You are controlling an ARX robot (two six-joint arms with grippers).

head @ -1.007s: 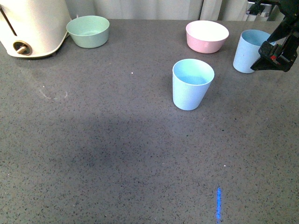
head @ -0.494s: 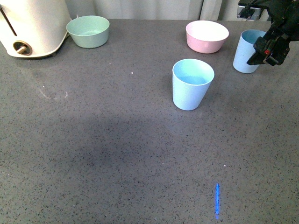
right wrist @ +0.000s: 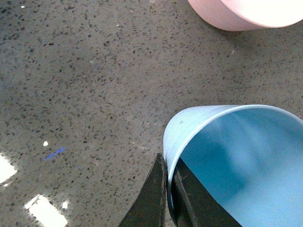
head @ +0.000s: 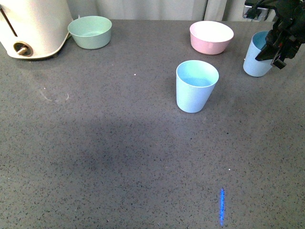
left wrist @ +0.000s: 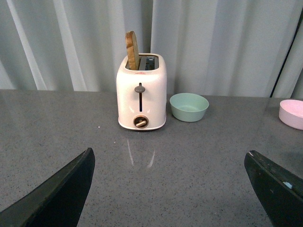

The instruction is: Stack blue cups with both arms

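Observation:
One blue cup [head: 196, 86] stands upright in the middle of the grey table. The other blue cup [head: 256, 56] is at the far right, tilted, with my right gripper [head: 274, 50] shut on its rim. In the right wrist view the two black fingers [right wrist: 156, 198] pinch the cup's wall [right wrist: 189, 127], one inside and one outside. My left gripper [left wrist: 173, 189] is open and empty above bare table, out of the front view; its dark fingertips [left wrist: 61, 189] stand wide apart.
A pink bowl [head: 211, 37] sits at the back, left of the held cup. A green bowl [head: 90, 31] and a cream toaster [head: 33, 26] stand at the back left; both show in the left wrist view, toaster [left wrist: 141, 92] and bowl [left wrist: 189, 106].
My right gripper has closed onto the right cup's rim; the cup has shifted slightly right and tilted. The middle cup has not moved.

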